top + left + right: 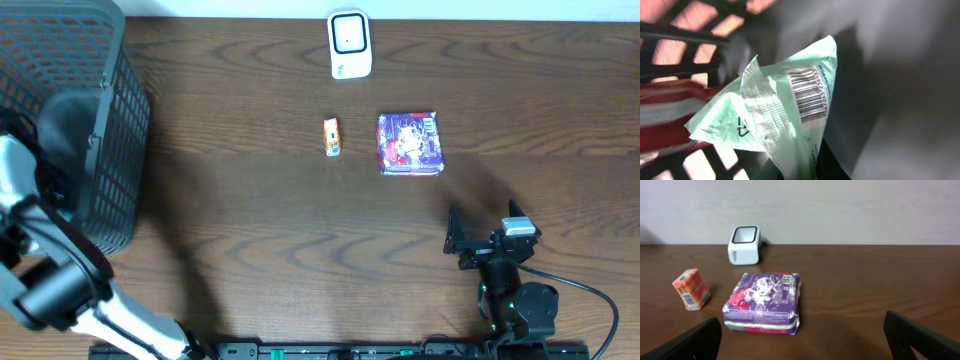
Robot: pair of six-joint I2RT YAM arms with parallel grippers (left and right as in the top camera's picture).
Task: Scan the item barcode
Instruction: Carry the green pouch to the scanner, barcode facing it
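Pouch: mint-green, pinched at one end in the left pincer, jaws closed tight on it, inside the basket. Barcode faces the wrist camera. Right pincer is wide open and holds nothing. Purple pack just ahead of it, scanner beyond, orange box ahead-left.

I've got a mint-green plastic packet pinched at its lower end in my left gripper. It rises crumpled and tilted away from the fingers. Its black barcode faces the wrist camera on the upper right panel, well above the fingertips. The white scanner stands upright far ahead of my right gripper, left of the midline between its wide-spread fingers, with its dark-rimmed window on top.
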